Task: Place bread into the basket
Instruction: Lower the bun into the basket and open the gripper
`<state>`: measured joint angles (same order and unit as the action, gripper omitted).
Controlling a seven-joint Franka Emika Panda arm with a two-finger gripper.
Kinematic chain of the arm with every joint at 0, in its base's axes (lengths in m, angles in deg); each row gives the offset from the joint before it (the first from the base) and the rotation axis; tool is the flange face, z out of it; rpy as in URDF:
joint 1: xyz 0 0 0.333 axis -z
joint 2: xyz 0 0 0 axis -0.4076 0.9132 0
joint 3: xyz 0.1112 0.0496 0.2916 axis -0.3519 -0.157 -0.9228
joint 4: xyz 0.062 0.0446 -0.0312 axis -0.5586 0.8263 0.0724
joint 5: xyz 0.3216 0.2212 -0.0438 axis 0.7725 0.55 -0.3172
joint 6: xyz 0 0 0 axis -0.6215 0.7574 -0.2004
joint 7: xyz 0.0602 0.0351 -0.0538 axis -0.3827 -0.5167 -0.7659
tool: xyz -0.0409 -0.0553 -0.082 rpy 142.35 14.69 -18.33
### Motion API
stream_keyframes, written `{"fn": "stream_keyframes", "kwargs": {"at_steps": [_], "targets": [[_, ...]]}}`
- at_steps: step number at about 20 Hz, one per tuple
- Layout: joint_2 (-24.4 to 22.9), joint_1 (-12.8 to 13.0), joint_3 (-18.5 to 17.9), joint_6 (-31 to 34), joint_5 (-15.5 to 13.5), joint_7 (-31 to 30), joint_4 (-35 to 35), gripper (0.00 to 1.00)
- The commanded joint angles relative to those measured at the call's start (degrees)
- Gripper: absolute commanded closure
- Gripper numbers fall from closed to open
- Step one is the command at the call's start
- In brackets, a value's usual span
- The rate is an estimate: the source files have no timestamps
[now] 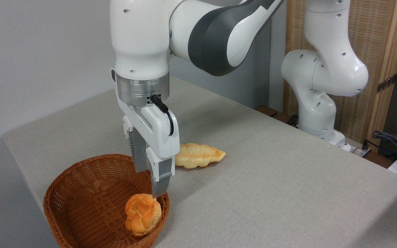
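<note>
Gripper (150,181) seemingly spread, empty — one bread (142,213) in one basket (81,193), one loaf (198,155) outside.

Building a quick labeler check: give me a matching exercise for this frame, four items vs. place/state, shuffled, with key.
Column one:
1. bread
2. braided loaf
3. basket
4. claw

Column two:
A. lying on the grey table, right of the basket
B. sitting near the table's front left edge
C. inside the basket, against its right wall
D. pointing down above the basket's right side, just over the bun

Pairs: 1-C, 2-A, 3-B, 4-D
</note>
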<state>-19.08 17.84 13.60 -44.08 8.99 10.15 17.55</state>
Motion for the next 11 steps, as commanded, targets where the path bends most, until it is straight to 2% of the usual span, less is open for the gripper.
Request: {"fn": "stream_keyframes", "kwargs": {"at_steps": [1,4,8,11], "targets": [[-0.2,0.1,-0.3,-0.3,-1.1,-0.8,-0.4,0.00],[-0.9,0.0,-0.6,0.6,-1.0,-3.0,-0.4,0.00],[-1.0,0.1,-0.6,1.9,-0.8,-10.6,-0.4,0.00],[-1.3,0.0,-0.6,2.1,-0.7,-10.0,-0.4,0.00]]}}
